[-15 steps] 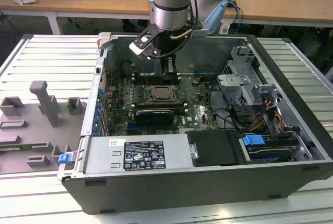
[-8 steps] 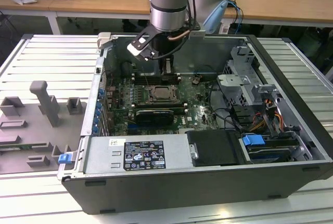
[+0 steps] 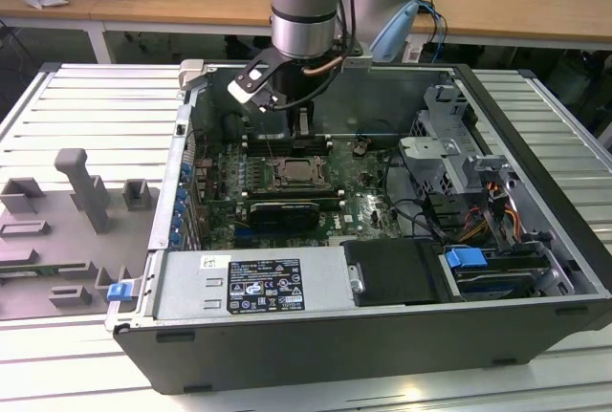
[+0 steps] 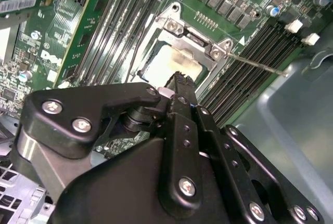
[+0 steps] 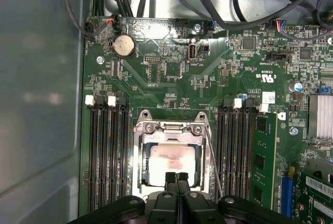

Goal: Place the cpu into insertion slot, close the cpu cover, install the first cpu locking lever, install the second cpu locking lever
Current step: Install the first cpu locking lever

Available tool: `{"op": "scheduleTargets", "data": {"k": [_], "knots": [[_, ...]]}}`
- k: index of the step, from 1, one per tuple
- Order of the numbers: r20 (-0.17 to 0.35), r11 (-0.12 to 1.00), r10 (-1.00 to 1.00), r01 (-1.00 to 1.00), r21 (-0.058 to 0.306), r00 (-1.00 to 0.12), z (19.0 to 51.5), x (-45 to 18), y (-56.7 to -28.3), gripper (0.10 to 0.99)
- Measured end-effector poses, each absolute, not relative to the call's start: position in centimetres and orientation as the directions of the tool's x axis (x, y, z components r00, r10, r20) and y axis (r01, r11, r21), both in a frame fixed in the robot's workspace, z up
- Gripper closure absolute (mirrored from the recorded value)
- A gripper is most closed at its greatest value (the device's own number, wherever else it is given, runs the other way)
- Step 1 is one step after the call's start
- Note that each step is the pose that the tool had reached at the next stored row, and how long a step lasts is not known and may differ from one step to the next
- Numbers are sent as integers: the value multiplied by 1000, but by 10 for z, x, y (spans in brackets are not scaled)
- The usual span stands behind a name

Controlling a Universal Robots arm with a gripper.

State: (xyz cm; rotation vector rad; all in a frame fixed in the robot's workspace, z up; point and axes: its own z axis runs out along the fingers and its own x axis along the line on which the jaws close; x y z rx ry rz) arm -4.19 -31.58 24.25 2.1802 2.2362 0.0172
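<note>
- gripper (image 5: pixel 177 178) is hanging fully closed, holding nothing
- cpu (image 5: pixel 174 156) is sitting in the socket right below it, cpu cover (image 5: pixel 169 128) looking down already
- locking lever (image 5: pixel 213 156) just beside it is seemingly sticking out unlatched, so the levers are looking undone

circuit board (image 5: pixel 171 78): you're looking at deep green, with fine pale print all over it.
cpu (image 5: pixel 171 162): silvery-grey top, and you can see a pinkish smear across its middle.
cpu cover (image 5: pixel 140 154): bare silver metal.
gripper (image 5: pixel 177 178): matt black, dotted with silver screws.
memory slots (image 5: pixel 106 151): black, with white clips at the ends you see.
coin battery (image 5: pixel 124 45): silver.
computer case (image 3: pixel 382 355): dark grey outside, paler grey inside.
pull tab (image 3: pixel 466 260): bright blue.
table (image 3: pixel 86 106): light grey, striped by its ribs.
</note>
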Motion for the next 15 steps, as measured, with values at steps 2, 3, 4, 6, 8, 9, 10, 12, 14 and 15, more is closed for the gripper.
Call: {"op": "scheduleTargets", "data": {"k": [2, 3, 4, 6, 8, 9, 10, 12, 14, 15], "knots": [[-6, 25, 1000, 999, 21, -25, 243, -45, -316, 980], [-6, 25, 1000, 999, 21, -25, 243, -45, -316, 980], [-6, 26, 1000, 999, 21, -26, 243, -45, -316, 980], [-6, 25, 1000, 999, 21, -25, 246, -45, -316, 980], [-6, 25, 1000, 999, 21, -25, 253, -45, -316, 980], [-6, 25, 1000, 999, 21, -25, 258, -45, -316, 980], [-5, 25, 1000, 999, 21, -25, 262, -45, -316, 980], [-5, 27, 1000, 999, 21, -27, 278, -45, -316, 980], [-5, 50, 999, 999, 21, -50, 278, -45, -316, 980], [-6, 67, 998, 998, 21, -67, 278, -45, -316, 980]]}}
